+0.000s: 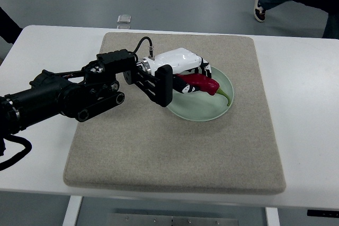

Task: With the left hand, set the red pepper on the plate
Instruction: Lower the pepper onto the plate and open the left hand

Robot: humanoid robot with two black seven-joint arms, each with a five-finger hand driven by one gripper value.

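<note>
A dark red pepper [205, 84] with a green stem lies across the pale green plate [204, 108] on the beige mat. My left hand [183, 80] reaches in from the left over the plate's left half. Its black fingers curl around the pepper's left end, and its white back faces up. The pepper's stem end points right and down toward the plate's rim. Whether the pepper rests on the plate or hangs just above it cannot be told.
The beige mat [175, 146] covers most of the white table [302, 104]. A person's shoe and leg [260, 3] show on the floor at the top right. A small clear object [124, 19] lies at the table's far edge.
</note>
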